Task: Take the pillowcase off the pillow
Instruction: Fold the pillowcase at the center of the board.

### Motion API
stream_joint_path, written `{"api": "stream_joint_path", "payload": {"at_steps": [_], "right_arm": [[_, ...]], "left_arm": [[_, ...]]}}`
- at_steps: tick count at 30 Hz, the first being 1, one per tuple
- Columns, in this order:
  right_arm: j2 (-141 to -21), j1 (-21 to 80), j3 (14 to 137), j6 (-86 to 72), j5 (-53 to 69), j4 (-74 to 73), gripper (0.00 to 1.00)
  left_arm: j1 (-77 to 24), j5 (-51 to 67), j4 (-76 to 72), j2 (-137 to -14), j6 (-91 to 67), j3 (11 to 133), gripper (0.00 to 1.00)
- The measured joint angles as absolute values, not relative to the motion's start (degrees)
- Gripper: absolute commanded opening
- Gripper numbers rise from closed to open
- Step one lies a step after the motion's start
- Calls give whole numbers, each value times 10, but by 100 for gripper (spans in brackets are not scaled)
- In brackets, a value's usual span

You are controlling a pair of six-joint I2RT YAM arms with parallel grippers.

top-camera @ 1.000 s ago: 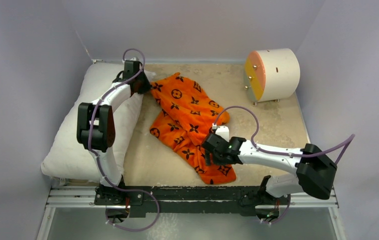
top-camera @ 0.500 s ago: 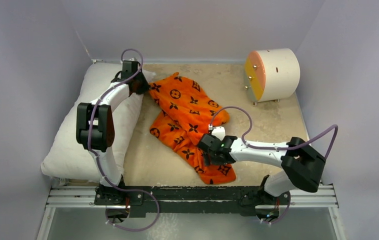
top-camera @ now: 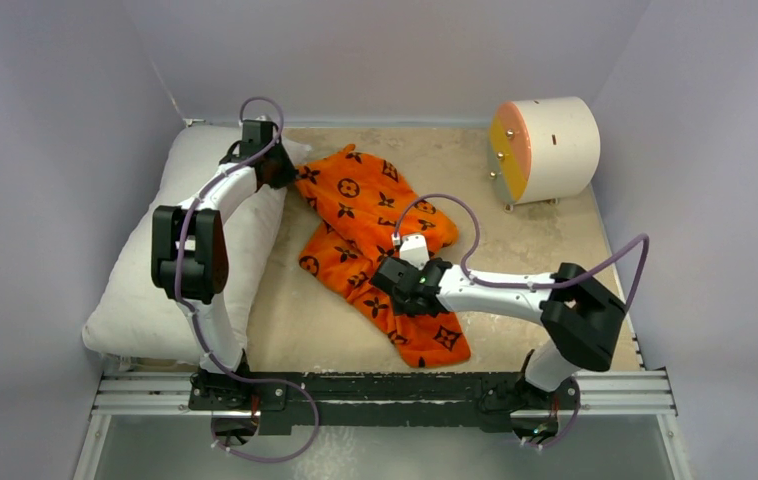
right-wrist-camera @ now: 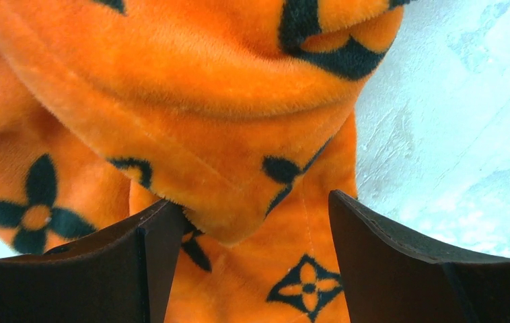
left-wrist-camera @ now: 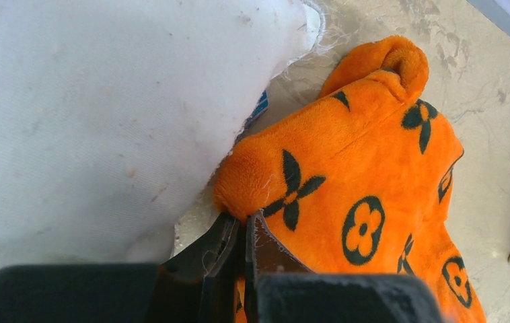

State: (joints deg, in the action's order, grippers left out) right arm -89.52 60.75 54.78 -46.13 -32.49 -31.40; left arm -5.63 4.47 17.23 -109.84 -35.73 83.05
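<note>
The orange pillowcase (top-camera: pixel 365 215) with black motifs lies crumpled on the table, beside the pillow and off it. The white pillow (top-camera: pixel 155 260) lies along the left wall. My left gripper (top-camera: pixel 277 172) is at the pillow's far right corner, its jaws shut on a fold of the pillowcase (left-wrist-camera: pixel 360 175), next to the pillow (left-wrist-camera: pixel 104 101) and its blue tag (left-wrist-camera: pixel 259 108). My right gripper (top-camera: pixel 395 290) is open and hovers low over the near part of the pillowcase (right-wrist-camera: pixel 205 101), with a fabric fold between its fingers (right-wrist-camera: pixel 151 249).
A white cylinder with an orange face (top-camera: pixel 545 148) stands at the back right. The beige tabletop (top-camera: pixel 545 250) shows to the right of the fabric. Grey walls close in on the left, back and right. A metal rail (top-camera: pixel 385 395) runs along the near edge.
My right arm has swung left and a little farther out over the pillowcase, with jaws still open. The left arm has barely moved.
</note>
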Motion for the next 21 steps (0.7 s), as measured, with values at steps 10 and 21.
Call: {"api": "stream_joint_path", "payload": {"at_steps": [10, 21], "right_arm": [[-938, 608, 553, -449, -339, -319, 59], [-938, 646, 553, -439, -343, -316, 57]], "left_arm": [[-52, 46, 178, -1098, -353, 832, 0], [-51, 52, 181, -1098, -353, 832, 0]]}}
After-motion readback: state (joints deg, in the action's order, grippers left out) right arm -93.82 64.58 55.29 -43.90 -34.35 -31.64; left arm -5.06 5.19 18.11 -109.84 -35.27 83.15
